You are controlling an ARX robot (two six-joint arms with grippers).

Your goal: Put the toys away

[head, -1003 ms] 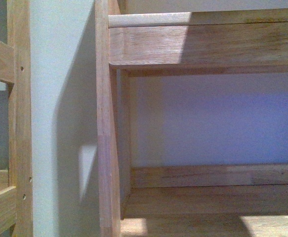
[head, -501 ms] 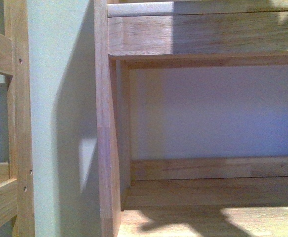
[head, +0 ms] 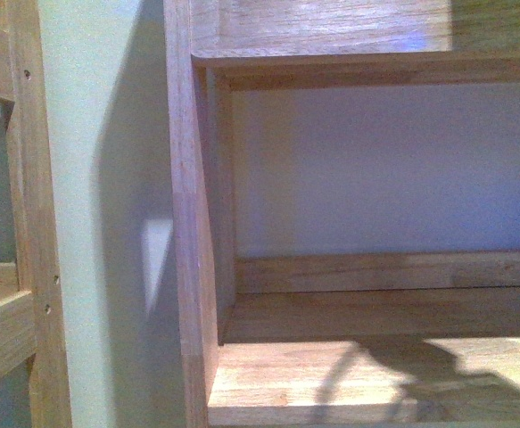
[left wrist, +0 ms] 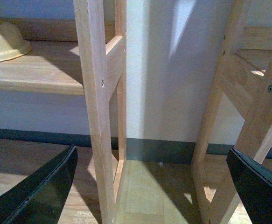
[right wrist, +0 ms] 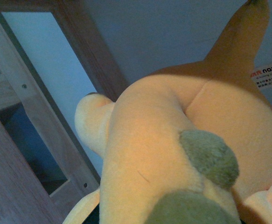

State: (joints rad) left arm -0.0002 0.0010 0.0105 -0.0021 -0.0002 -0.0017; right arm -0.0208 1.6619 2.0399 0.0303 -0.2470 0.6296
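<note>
The plush toy [right wrist: 173, 154] fills the right wrist view, so the right hand seemingly grips it, though its fingers are hidden; lower right of the front view, a shadow falls on the shelf [head: 277, 379], the likely destination. The left hand [left wrist: 149, 186] is spread, empty

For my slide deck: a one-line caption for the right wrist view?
Orange-yellow plush toy with white tag fills the view beside a wooden shelf frame.

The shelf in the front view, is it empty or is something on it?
Empty as far as visible: the shelf shows bare wood with only a shadow across it.
</note>
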